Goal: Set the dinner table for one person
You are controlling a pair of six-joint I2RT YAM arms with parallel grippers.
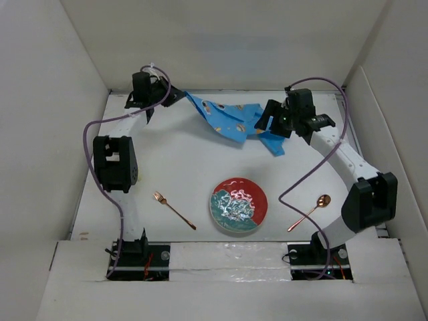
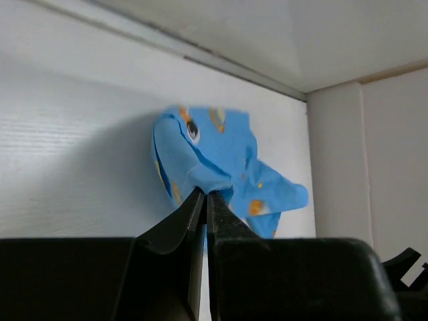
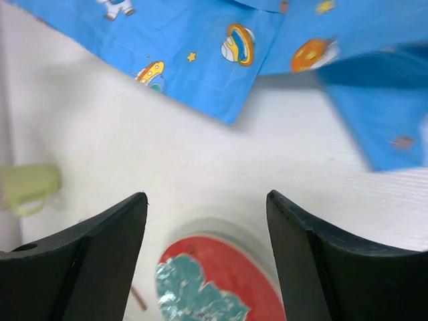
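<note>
Overhead view: the dinner table (image 1: 187, 167), a matte white tabletop walled on three sides, fills the middle of the frame. A blue placemat (image 1: 227, 119) printed with planets and rockets lies crumpled and partly lifted at upper centre, between the two arms. The left gripper (image 1: 179, 97), at upper left, has its fingers pressed together on the cloth's left corner. In the left wrist view those fingers (image 2: 194, 214) meet on a fold of the placemat (image 2: 224, 160), which bunches above the tabletop near the back wall. The right gripper (image 1: 267, 124), at upper right, sits just beside the cloth's right end. In the right wrist view its fingers (image 3: 100, 254) are spread and hold nothing, with the placemat (image 3: 200, 47) across the top of the frame and bare table below it. A red and teal plate (image 1: 237, 204) rests at lower centre, with a copper fork (image 1: 172, 209) to its left and a copper spoon (image 1: 311, 210) to its right, both apart from the plate. A pale green object (image 3: 27, 187) at the left edge of the right wrist view is too blurred to name.
</note>
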